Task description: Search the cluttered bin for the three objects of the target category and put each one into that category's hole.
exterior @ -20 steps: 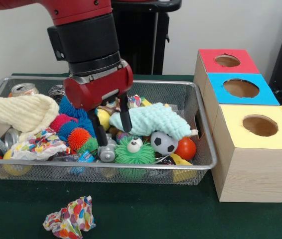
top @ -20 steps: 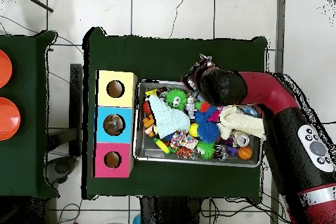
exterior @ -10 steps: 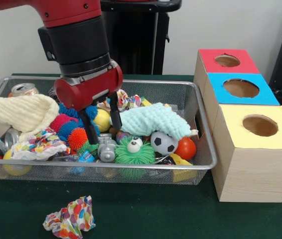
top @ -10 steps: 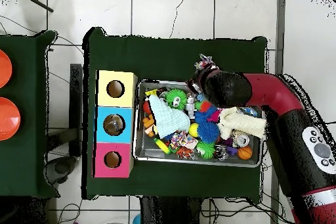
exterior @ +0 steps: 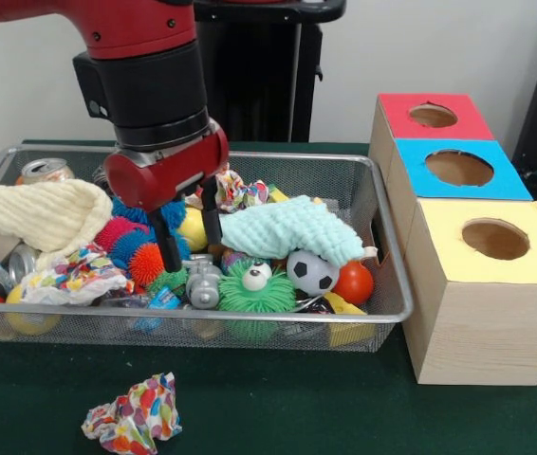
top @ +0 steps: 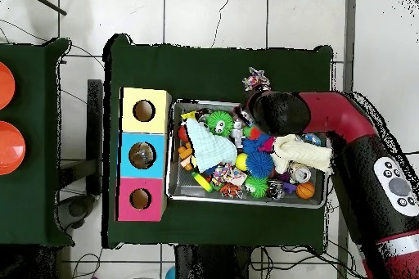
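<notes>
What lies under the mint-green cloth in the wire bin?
Peeking from under the mint-green cloth are a soccer ball, a green spiky toy with googly eyes and an orange ball. Whatever lies beneath the cloth's middle is covered.

White tiled floor [top: 196, 14], pale wall [exterior: 420, 47]

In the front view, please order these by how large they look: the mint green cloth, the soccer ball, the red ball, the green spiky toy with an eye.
1. mint green cloth
2. green spiky toy
3. soccer ball and red ball: look about alike; the red ball is partly hidden, so unranked.
</notes>
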